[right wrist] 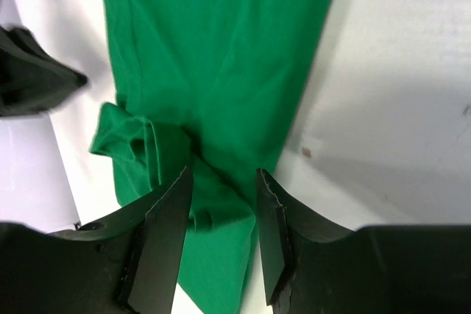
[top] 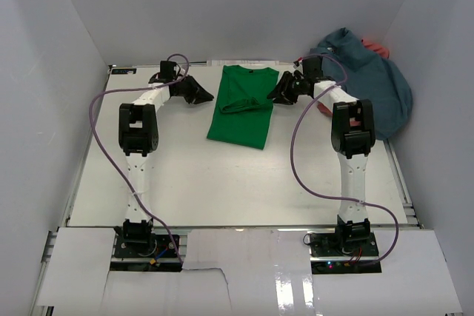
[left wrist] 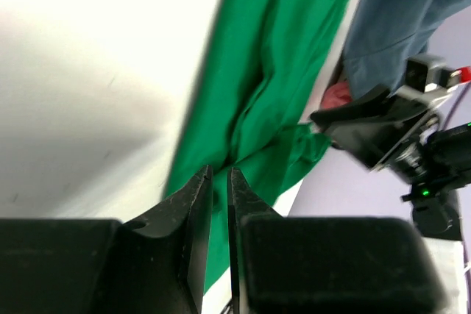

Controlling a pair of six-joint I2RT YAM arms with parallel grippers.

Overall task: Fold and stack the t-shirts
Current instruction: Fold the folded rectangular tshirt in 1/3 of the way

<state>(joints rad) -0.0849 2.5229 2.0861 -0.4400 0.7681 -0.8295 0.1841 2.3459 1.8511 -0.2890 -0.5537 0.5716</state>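
Right wrist view suggests the main risk: the green t-shirt (right wrist: pixel 221 71) is bunched where its sleeve is turned in, so the fold could be dragged open if loose cloth were snagged by the right gripper (right wrist: pixel 223 174). That gripper's jaws are spread just above this bunched edge, with nothing pinched. The left gripper (left wrist: pixel 220 172), parted only narrowly and empty, is held just beside the opposite edge. The shirt is laid mid-table (top: pixel 185 175), towards the far side.

Bright diffuse light, soft shadows, overexposed whites, blurred wrist-view foregrounds
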